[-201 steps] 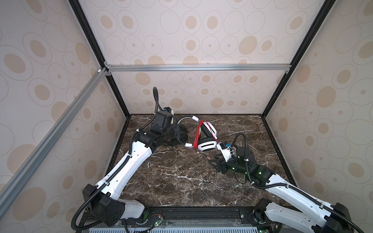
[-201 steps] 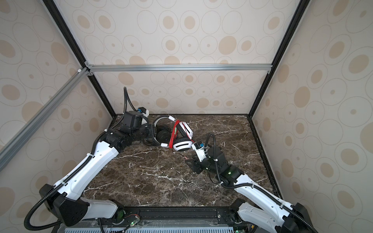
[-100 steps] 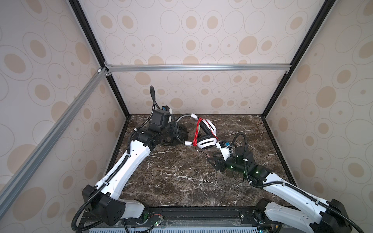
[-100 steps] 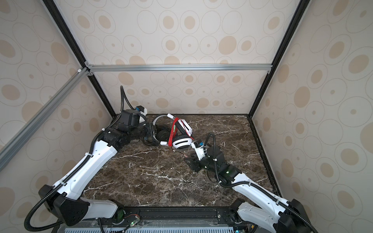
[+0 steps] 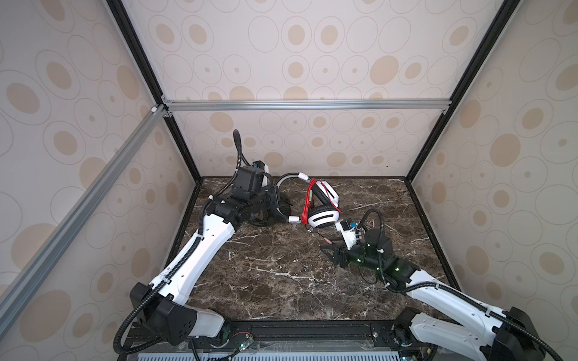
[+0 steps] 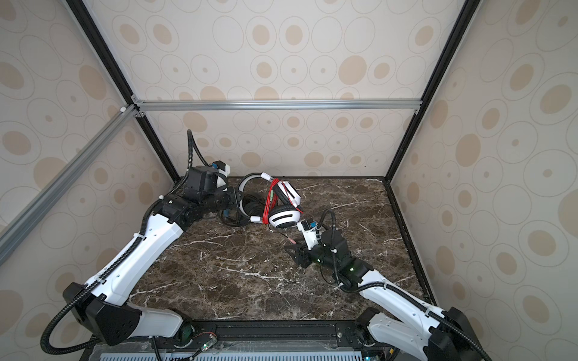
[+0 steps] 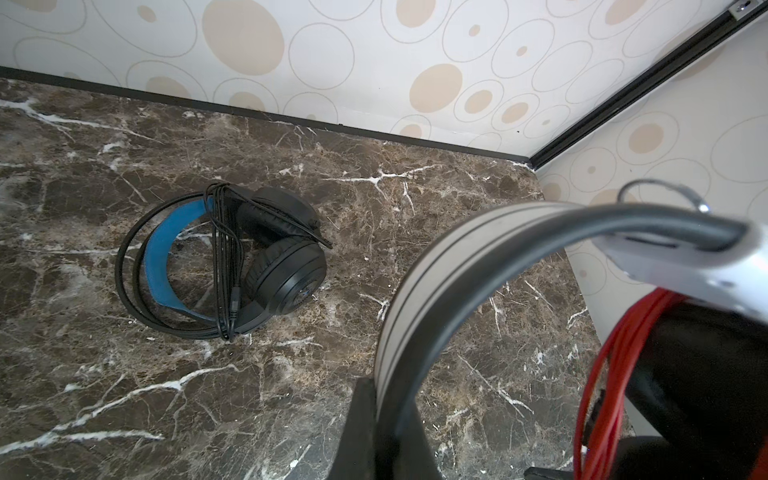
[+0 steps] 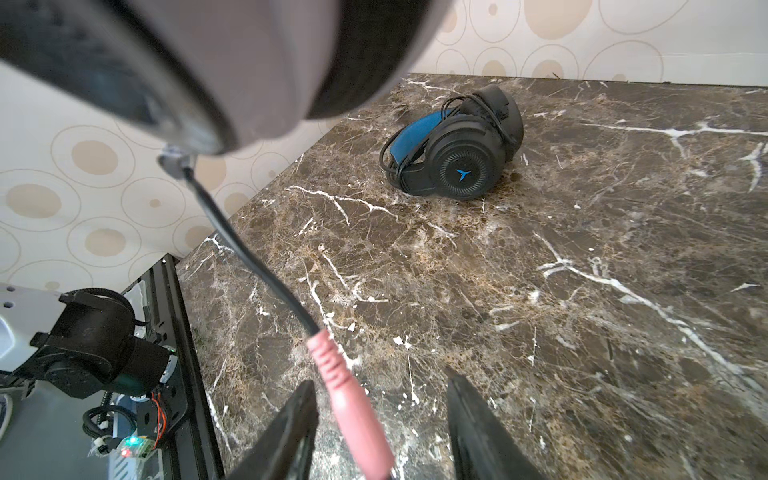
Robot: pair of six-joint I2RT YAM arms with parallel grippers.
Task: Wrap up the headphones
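Observation:
The white headphones (image 5: 323,217) (image 6: 283,218) hang tilted near the back of the table, with a red cord (image 5: 308,200) (image 7: 602,374) wound round them. My left gripper (image 5: 279,203) (image 6: 239,200) (image 7: 390,419) is shut on their grey headband (image 7: 415,291). A short black lead drops from the lower ear cup to a pink plug (image 5: 328,240) (image 8: 336,370). My right gripper (image 5: 327,250) (image 6: 289,250) (image 8: 381,382) is open, and the plug lies between its fingers, close to one of them. The black headphones (image 7: 282,266) (image 8: 465,166) lie on the table with their cord wound on.
The marble table (image 5: 281,281) is closed in by patterned walls with black corner posts (image 5: 413,175). In both top views the black headphones (image 6: 250,209) sit half hidden under my left arm, near the back left wall.
My left arm has shifted slightly back and left with the white headphones. My right gripper has edged a little towards the pink plug, jaws barely narrower.

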